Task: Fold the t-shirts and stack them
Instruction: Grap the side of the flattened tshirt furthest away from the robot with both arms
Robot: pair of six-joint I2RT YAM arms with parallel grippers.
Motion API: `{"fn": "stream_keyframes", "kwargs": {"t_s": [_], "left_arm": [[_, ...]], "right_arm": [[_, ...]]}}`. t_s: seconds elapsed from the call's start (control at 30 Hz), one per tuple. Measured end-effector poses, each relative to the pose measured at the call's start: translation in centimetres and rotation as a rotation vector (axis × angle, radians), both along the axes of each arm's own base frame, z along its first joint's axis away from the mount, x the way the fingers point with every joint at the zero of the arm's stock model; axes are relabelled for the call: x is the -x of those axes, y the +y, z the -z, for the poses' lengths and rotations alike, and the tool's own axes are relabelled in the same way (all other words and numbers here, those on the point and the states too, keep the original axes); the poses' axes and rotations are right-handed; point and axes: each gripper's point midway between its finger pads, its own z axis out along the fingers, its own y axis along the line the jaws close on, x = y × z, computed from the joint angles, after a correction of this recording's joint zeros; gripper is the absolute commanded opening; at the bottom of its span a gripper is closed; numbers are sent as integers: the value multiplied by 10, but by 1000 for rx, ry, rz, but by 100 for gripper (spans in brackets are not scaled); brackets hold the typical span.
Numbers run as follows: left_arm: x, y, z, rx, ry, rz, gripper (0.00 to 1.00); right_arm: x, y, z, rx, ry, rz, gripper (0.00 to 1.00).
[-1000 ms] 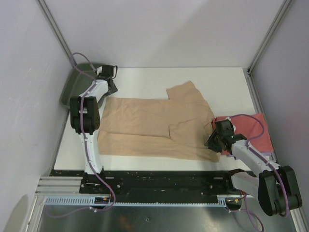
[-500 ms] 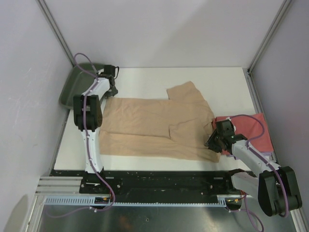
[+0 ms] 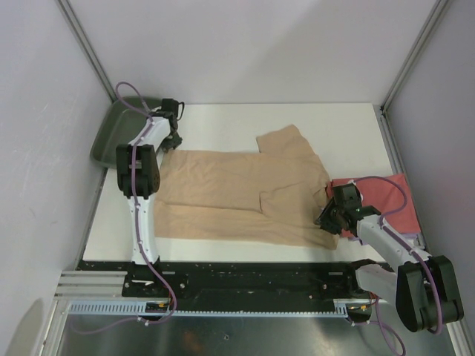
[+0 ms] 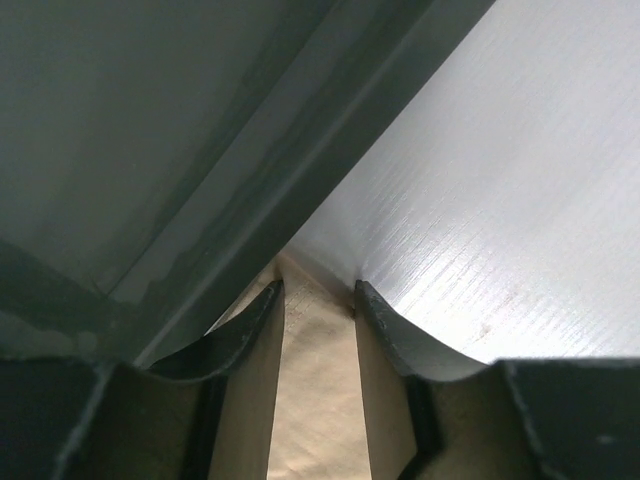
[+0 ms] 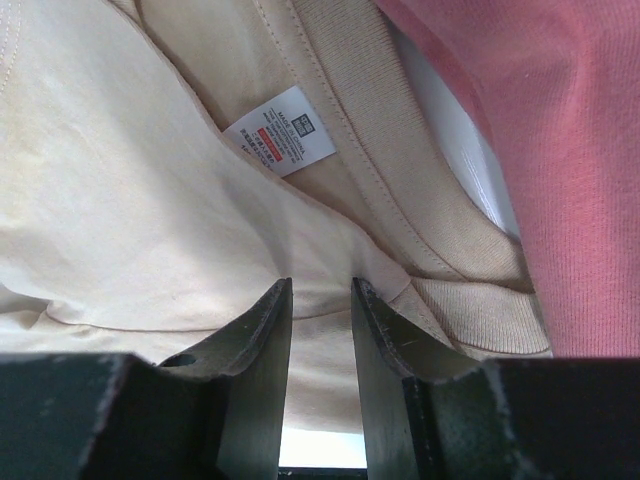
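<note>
From above, the left tool (image 3: 174, 138) has crept to the far-left corner of the tan t-shirt (image 3: 237, 193), which lies spread on the surface (image 3: 223, 119) beside the green tray (image 3: 111, 137). The right tool (image 3: 326, 219) has stayed at the collar end, next to the coral-red t-shirt (image 3: 393, 196).

Left wrist: the fingers are partly open and straddle the hem corner, with nothing pinched yet.

Right wrist: the same, near the neck label (image 5: 280, 130). A two-handed fold looks imminent.

My left arm (image 3: 141, 222) and right arm (image 3: 378, 236) wore white shells with bulky black joint housings; purple cables (image 3: 118, 93) looped alongside them, and the fingers (image 4: 250, 335) were dark, curved, tapering blades.
</note>
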Motion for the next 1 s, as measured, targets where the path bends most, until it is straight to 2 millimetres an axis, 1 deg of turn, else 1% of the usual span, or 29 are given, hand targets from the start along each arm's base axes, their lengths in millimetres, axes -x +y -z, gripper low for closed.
{"fn": "stream_keyframes", "kwargs": {"t_s": [0.07,0.2,0.23,0.27,0.4,0.53,0.63,0.7,0.83,0.93,1.0], "left_arm": [[2,0,2,1,10,-2,31],[3,-2,2,12,14,-9,8],[3,-2,2,15,15,-12,4],[4,-2,3,16,17,-14,2],[4,-3,3,20,16,-18,0],[4,-2,-4,19,7,-18,0],[6,1,-19,3,-12,-24,0],[7,5,-35,-19,-36,-29,0],[6,12,-63,-58,-85,-38,0],[6,16,-75,-78,-103,-36,0],[6,16,-78,-80,-107,-34,0]], "right_arm": [[0,0,0,-4,1,-1,35],[0,1,0,-7,1,-8,36],[1,1,0,-7,1,-9,35],[1,1,0,-7,2,-11,36],[1,2,0,-12,3,-21,35],[-1,5,1,-20,10,-33,36],[-5,11,1,-22,14,-53,35],[-8,18,1,-22,11,-79,35],[-14,40,1,-22,3,-142,35],[-16,55,0,-27,0,-176,35],[-16,59,0,-22,-2,-183,35]]}}
